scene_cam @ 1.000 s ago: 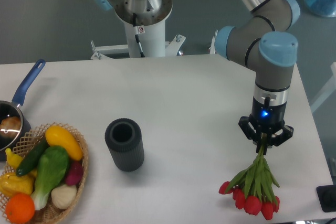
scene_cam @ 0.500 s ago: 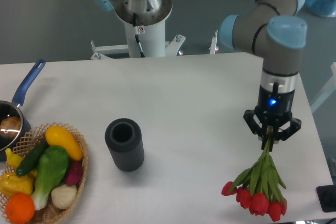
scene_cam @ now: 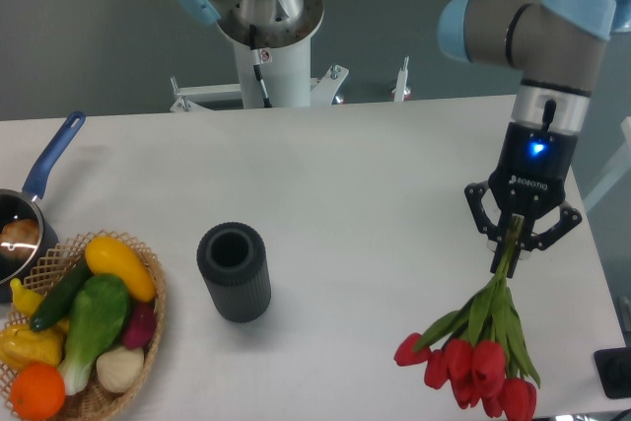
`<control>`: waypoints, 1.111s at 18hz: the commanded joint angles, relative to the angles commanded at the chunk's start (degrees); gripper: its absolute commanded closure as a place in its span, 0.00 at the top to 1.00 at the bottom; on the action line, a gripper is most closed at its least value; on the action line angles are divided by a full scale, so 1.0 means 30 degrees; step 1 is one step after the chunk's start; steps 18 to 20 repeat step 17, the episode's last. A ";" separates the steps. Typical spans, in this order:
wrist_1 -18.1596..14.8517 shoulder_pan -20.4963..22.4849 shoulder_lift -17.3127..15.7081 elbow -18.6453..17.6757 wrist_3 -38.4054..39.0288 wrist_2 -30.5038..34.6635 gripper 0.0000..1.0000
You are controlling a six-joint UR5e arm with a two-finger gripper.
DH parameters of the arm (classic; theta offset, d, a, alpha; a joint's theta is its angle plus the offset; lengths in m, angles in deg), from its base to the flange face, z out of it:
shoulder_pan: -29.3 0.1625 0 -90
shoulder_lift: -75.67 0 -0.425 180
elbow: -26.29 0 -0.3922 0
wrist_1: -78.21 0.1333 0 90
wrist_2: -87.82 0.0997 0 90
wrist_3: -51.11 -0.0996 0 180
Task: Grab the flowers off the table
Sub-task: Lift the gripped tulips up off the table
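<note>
The gripper (scene_cam: 514, 246) clenches the flowers (scene_cam: 473, 356) by their pale stem ends, so the red heads hang downward above the desk (scene_cam: 355, 184), well right of the dark cylinder (scene_cam: 234, 271).

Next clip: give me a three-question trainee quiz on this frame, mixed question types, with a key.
1. True or false: the two-finger gripper has its jaws shut on the stems of the bunch of red tulips with green stems.
2. What stands nearest the centre of the white rectangular tabletop? A) dark grey ribbed cylindrical vase B) wicker basket of colourful vegetables C) blue-handled metal saucepan
3. Fill in: the tulip blooms point ____ from the gripper.

Key: 1 true; 2 A; 3 downward.
</note>
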 joint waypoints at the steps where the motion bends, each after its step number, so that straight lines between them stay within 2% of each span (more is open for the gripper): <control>1: 0.0000 0.0029 0.0000 0.0000 0.0029 -0.0264 0.16; 3: 0.0000 0.0204 0.0000 0.0000 0.0029 -0.1227 0.16; 6: 0.0000 0.0819 0.0029 -0.0029 0.0029 -0.4125 0.16; 7: 0.0000 0.0966 0.0000 -0.0029 0.0029 -0.4481 0.16; 20: 0.0000 0.1142 0.0000 0.0000 0.0029 -0.4749 0.15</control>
